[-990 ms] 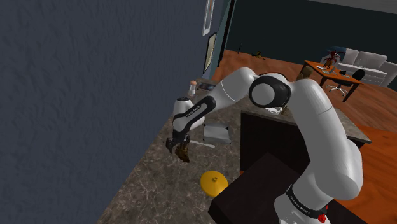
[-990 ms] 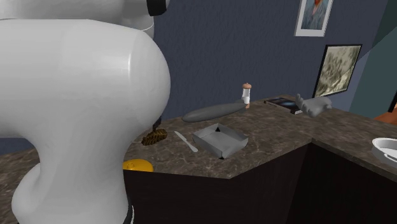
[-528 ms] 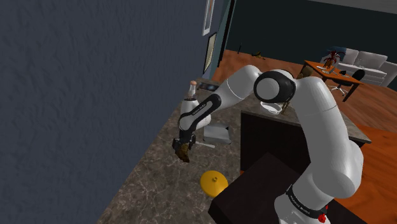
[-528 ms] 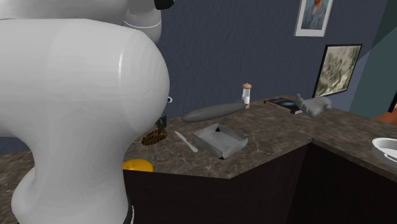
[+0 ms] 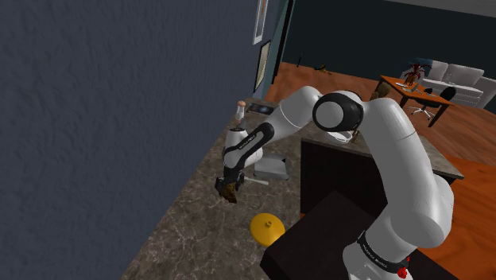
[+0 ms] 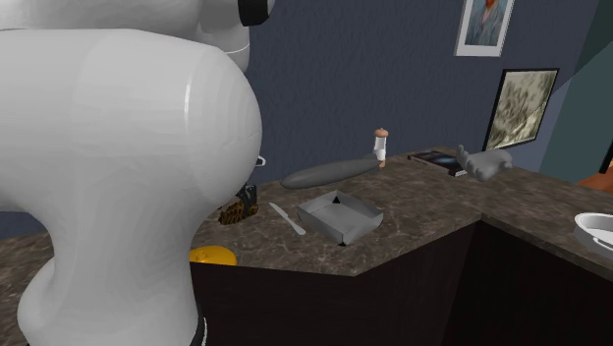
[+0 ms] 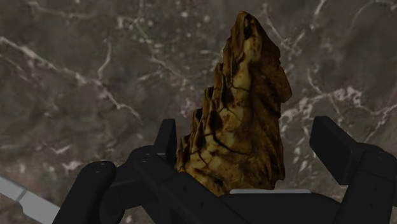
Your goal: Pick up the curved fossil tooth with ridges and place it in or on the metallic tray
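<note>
— Shoulder view, inspector?
— He notes the gripper (image 5: 226, 186) low over the counter (image 5: 199, 231), short of the tray (image 5: 271, 167), with the tooth (image 5: 230, 193) at its tips.
— Second exterior view?
— The tooth appears to rest on the counter, a knife (image 6: 288, 218) between it and the tray (tray empty).
— Wrist view?
— Fingers (image 7: 334, 146) are spread astride the tooth and one stands clear, so nothing is grasped. He judges them set to close across it.

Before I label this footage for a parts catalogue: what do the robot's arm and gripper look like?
The glossy white arm has rounded, tube-like links, dark joint caps, a black band with white lettering near its base and a small red spot there. The all-black gripper has two blocky, square-tipped fingers.
</note>
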### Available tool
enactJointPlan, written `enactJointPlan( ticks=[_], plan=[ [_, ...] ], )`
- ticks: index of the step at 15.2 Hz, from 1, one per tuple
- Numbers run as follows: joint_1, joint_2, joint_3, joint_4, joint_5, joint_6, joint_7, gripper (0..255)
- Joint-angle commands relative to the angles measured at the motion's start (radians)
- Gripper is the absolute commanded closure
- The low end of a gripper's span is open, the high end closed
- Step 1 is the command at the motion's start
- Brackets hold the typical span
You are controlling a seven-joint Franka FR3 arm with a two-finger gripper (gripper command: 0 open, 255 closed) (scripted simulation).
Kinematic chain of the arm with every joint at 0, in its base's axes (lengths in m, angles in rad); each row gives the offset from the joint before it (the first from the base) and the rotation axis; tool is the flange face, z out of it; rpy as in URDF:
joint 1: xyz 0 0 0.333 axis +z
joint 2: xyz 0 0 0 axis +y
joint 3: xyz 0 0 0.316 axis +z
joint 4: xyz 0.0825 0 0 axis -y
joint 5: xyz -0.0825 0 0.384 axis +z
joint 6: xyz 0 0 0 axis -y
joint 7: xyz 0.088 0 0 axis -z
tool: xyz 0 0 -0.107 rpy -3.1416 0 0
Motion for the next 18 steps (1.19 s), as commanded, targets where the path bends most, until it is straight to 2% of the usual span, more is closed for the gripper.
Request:
enactJointPlan(
  ticks=[1,3,4,13,18],
  plan=[
    [0.000,0.000,0.000,0.000,0.000,0.001,0.000,0],
    [0.000,0.000,0.000,0.000,0.000,0.000,0.000,0],
    [0.000,0.000,0.000,0.000,0.000,0.000,0.000,255],
    [0.000,0.000,0.000,0.000,0.000,0.001,0.000,255],
    [-0.005,-0.061,0.006,-0.028,0.004,-0.033,0.004,255]
  ],
)
